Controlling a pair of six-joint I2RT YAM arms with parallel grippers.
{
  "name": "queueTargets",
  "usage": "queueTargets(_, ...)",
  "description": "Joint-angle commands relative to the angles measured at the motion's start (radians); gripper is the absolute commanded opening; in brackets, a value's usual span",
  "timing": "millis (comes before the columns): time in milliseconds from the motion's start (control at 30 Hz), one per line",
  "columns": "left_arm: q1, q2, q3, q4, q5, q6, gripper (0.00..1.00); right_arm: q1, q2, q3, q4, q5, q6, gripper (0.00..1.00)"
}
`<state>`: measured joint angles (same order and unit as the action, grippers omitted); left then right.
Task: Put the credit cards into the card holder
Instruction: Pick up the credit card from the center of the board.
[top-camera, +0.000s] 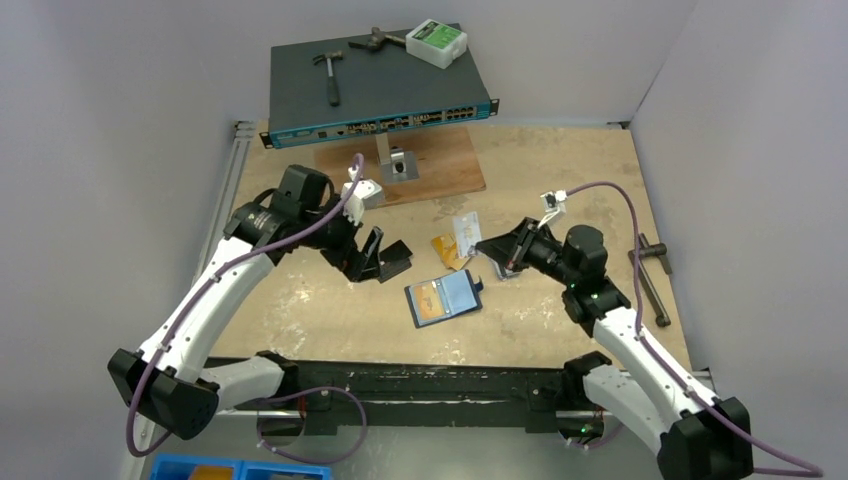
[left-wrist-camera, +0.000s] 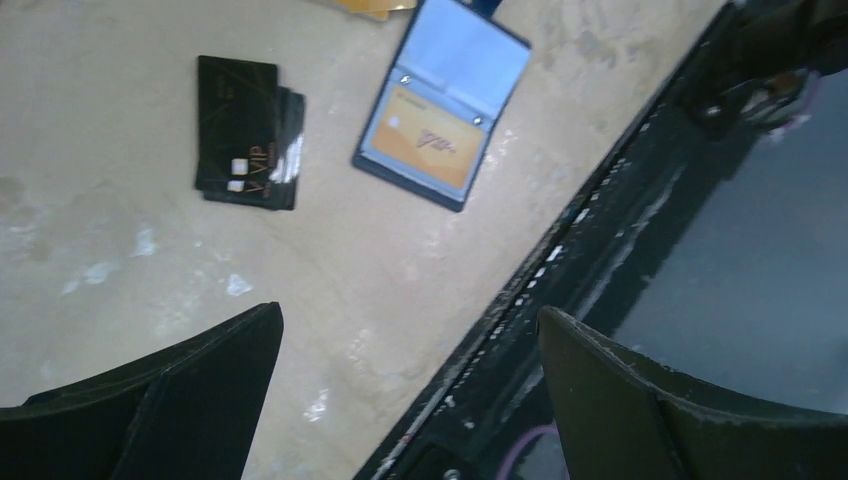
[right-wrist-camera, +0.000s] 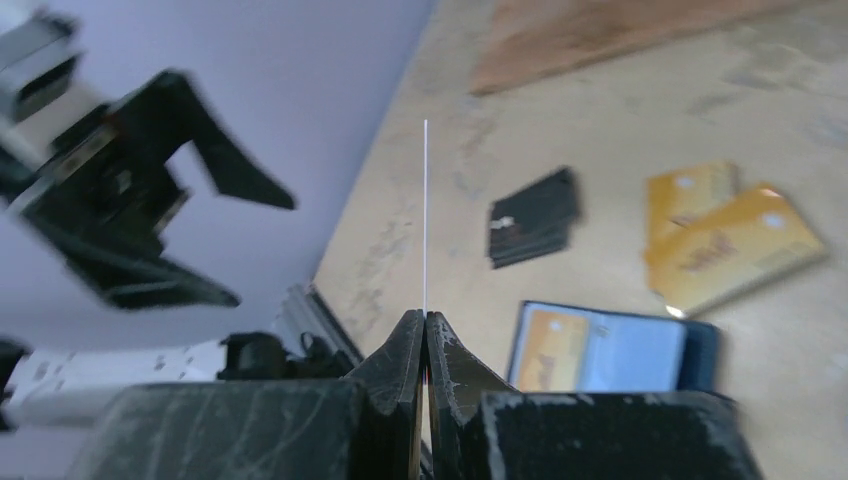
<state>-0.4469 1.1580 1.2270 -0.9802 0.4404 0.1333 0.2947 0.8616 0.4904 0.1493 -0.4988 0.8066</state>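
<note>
Top view: the right gripper (top-camera: 497, 248) pinches a silver card (top-camera: 466, 233) just up-right of the open card holder (top-camera: 445, 297), which lies lengthwise left-right at centre on the tan table (top-camera: 300, 300). The left gripper (top-camera: 383, 258) hangs spread, up-left.

Left wrist view: black cards (left-wrist-camera: 240, 130) lie left of the card holder.

Right wrist view: the silver card stands edge-on, with the card holder at lower right and loose orange cards just above it.

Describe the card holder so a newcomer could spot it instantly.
On the tan table, look at the middle of the near half. The card holder lies open there, just nearer than the loose orange cards. It alone is a navy folder, pale blue inside, with an orange card tucked in.
</note>
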Motion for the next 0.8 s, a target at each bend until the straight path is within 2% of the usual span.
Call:
queueTargets(0,0.055,0.046,0.113,0.04,0.309,-0.206,1.0,0.123,-0.037,-0.002,0.305,-0.068,0.013,0.0)
queueTargets(100,0.078,0.071,0.15,0.082,0.453,-0.259,1.0,0.158,0.008,-0.001,0.413,-0.123,0.058,0.0)
queueTargets(200,0.09,0.065,0.119,0.202,0.566,-0.339,0.98,0.207,0.042,0.018,0.472,-0.142,0.077,0.0)
queueTargets(333,0.091,0.049,0.064,0.352,0.675,-0.441,0.78,0.276,0.086,0.052,0.489,-0.121,0.071,0.0)
queueTargets(400,0.092,0.045,0.037,0.39,0.689,-0.471,0.75,0.296,0.103,0.061,0.516,-0.107,0.081,0.0)
queueTargets(533,0.091,0.024,0.004,0.401,0.681,-0.467,0.77,0.322,0.139,0.075,0.583,-0.095,0.112,0.0)
queueTargets(767,0.091,-0.025,-0.023,0.397,0.636,-0.446,0.77,0.341,0.154,0.088,0.6,-0.066,0.123,0.0)
